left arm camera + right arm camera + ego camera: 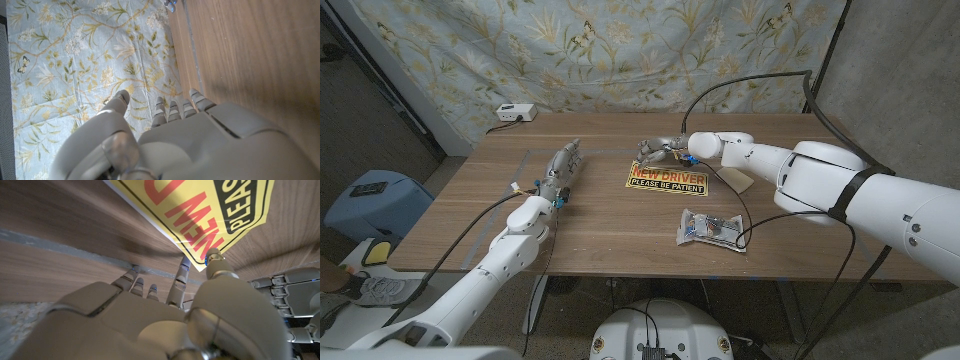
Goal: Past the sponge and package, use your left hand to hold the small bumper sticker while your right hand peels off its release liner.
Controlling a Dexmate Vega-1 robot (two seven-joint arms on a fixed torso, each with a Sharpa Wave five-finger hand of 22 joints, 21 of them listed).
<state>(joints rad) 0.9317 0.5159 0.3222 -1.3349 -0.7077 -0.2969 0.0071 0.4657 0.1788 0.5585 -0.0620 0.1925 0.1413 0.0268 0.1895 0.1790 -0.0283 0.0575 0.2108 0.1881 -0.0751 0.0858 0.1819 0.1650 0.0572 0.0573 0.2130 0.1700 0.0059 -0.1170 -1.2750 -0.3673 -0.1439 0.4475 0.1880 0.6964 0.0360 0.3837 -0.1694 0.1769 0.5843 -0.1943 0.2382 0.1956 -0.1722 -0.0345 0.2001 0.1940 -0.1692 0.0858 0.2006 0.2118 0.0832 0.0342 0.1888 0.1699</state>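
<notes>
Fingertips (214,256) of the right hand (665,150) are open at the far left corner of the yellow bumper sticker (666,177), which lies mid-table just beyond the package (710,228). Left hand (563,170) hovers well to the sticker's left, fingers straight and together, holding nothing.

A: Arms? Glossy white shells, rounded segs, black band near right elbow.

B: Yep. Black cables looped off right arm, another run along left forearm. Blue bits at both wrists.

A: Left hand (563,168): grey metal-look, segmented fingers (172,111), smooth pale-grey back plate.

B: Right hand (663,150): same grey build, ribbed fingers (181,278), rounded thumb tip w/ small blue spot. Smooth grey shell on back, faint panel seams.
</notes>
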